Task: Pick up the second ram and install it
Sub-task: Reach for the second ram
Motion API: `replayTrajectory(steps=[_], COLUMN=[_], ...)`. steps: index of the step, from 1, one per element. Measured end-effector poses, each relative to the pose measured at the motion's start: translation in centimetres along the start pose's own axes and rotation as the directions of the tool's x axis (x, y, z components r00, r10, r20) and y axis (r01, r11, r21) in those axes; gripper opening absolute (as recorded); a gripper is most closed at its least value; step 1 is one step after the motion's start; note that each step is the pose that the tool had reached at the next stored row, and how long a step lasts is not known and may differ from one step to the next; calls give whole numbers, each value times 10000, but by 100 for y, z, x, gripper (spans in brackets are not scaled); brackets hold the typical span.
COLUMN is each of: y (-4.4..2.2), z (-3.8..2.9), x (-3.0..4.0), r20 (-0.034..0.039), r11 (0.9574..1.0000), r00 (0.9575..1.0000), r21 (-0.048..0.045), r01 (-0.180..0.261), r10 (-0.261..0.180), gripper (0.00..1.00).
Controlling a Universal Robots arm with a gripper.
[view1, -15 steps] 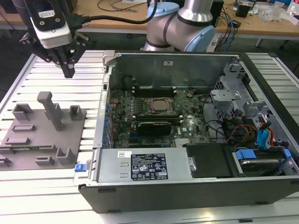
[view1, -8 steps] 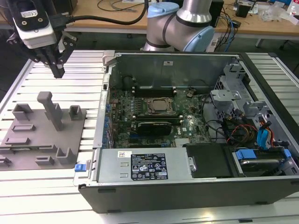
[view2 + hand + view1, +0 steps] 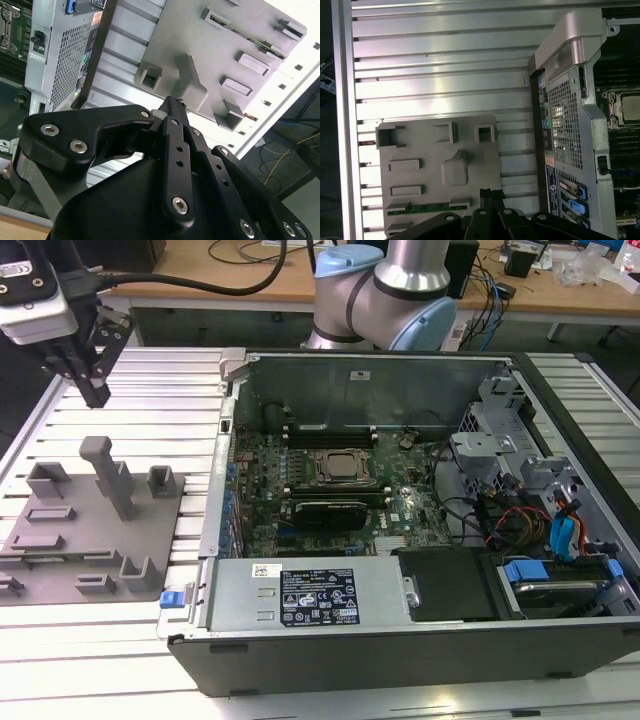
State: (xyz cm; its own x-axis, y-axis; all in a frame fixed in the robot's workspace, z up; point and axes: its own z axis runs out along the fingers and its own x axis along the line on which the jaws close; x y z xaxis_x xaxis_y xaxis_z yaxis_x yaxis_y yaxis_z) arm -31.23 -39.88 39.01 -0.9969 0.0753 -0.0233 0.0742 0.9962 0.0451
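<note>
First wrist view is where we find it: the second ram (image 3: 426, 208) stands on edge in its slot on the grey fixture plate (image 3: 427, 150), a thin green strip with grey clips at its ends. Do we agree nothing of the task is done?

We do. By our reckoning the pick-up is not yet made. The stick sits untouched in its holder, so both lifting it and seating it in the computer case (image 3: 400, 660) are left.

And the motherboard end?

In the exterior view we see the CPU socket (image 3: 343, 466) with dark memory slots (image 3: 330, 430) just beside it. Whether a stick already sits there we cannot tell.

Now the gripper (image 3: 94, 390). How do we read it?

Closed to a narrow point, the two sides meeting at the tips with nothing between them. In the exterior view it hangs high over the slatted table (image 3: 150, 390) on the fixture side, well apart from the open case and clear of the tall grey post (image 3: 110, 475).

Do the wrist cameras bear that out?

Yes. In the second wrist view the black fingers (image 3: 172, 127) lie pressed together with no gap. In the first wrist view the tips appear near the ram's end, though we judge them to be well above it, touching nothing.
</note>
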Motion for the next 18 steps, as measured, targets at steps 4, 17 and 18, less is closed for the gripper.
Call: replayTrajectory(steps=[4,17,18], y=[-7,-37,-50], z=[1,4,5], x=[84,409,445], r20=[0,-1,0], r11=[10000,10000,10000], r00=[10000,10000,10000], r21=[0,1,0], r01=[0,-1,-1], r10=[0,1,1], gripper=[11,11,11])
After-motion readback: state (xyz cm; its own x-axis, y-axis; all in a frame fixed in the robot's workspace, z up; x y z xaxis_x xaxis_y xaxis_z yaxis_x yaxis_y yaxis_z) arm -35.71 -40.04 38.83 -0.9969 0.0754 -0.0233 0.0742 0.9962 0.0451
